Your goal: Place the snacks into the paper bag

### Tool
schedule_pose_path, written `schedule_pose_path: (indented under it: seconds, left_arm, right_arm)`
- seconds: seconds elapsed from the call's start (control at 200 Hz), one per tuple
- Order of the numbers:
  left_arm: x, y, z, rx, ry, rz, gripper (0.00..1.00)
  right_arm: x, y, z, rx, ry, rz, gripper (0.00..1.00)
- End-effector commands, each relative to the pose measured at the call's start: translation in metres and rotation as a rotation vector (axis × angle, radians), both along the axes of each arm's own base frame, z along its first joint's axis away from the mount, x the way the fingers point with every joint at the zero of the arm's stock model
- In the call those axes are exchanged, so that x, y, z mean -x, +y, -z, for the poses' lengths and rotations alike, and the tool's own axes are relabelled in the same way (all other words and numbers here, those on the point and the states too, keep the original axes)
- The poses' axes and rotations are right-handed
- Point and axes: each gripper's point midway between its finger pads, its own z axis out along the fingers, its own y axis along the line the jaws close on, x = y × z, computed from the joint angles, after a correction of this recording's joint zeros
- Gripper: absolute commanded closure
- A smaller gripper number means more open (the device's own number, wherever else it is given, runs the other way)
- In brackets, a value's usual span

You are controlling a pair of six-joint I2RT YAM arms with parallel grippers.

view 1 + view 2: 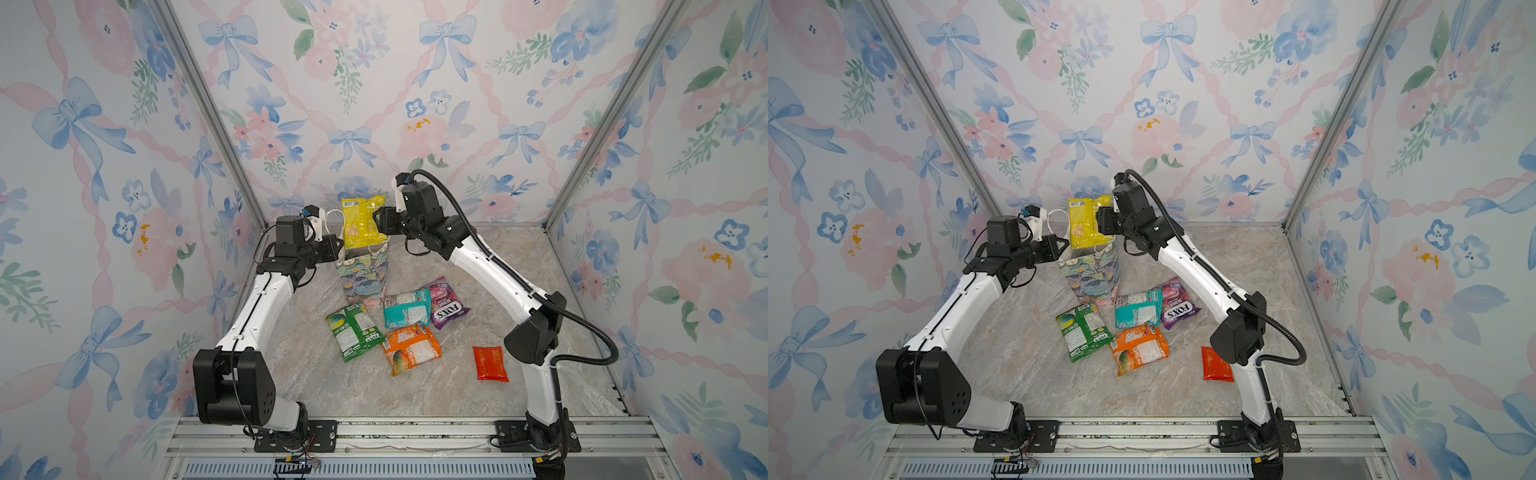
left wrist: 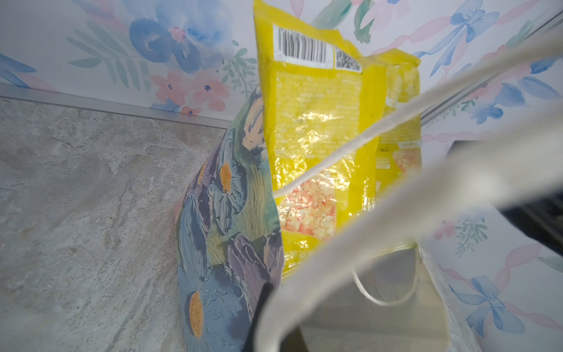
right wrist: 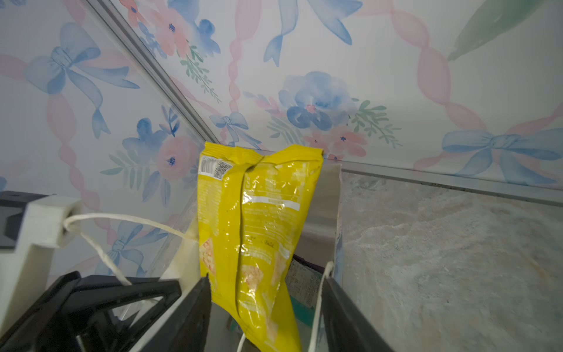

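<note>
Poking from the paper bag (image 1: pixel 363 274), the yellow pouch (image 3: pixel 262 231) sits inside the parted right pincer (image 3: pixel 267 279).

Left arm (image 1: pixel 257 307) and right arm (image 1: pixel 490 266), both glossy white shells between matte black joint housings. Ribbed black conduit (image 1: pixel 614 351) looped along the right arm, thin black cable (image 1: pixel 235 374) down the left. Dotted vent holes on the black shoulder block (image 1: pixel 249 395). Bolted black base plates (image 1: pixel 324 434); black wedge-shaped jaws, white camera mounts (image 3: pixel 39 213).
</note>
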Motion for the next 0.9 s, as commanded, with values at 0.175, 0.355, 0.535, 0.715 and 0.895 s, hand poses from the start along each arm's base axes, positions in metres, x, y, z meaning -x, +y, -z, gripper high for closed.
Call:
schedule_pose_path:
  seconds: [0.175,0.355,0.535,0.715,0.895]
  left_arm:
    - [0.006,0.001,-0.005,-0.012,-0.017,0.015,1.0]
    - [0.006,0.001,-0.003,-0.013,-0.013,0.014,1.0]
    - [0.006,0.002,-0.003,-0.015,-0.013,0.012,1.0]
    - [0.006,0.001,-0.003,-0.014,-0.011,0.014,1.0]
    - [0.006,0.002,-0.002,-0.014,-0.008,0.012,1.0]
  right_arm:
    - [-0.01,0.01,0.003,0.025,0.009,-0.093,0.49]
    - [-0.014,0.019,0.001,0.017,-0.014,-0.137,0.65]
    - [-0.013,0.023,-0.006,-0.004,-0.03,-0.154,0.86]
    - [-0.005,0.022,-0.04,-0.029,-0.107,-0.142,1.0]
    - [0.017,0.018,-0.089,-0.02,-0.233,-0.074,1.0]
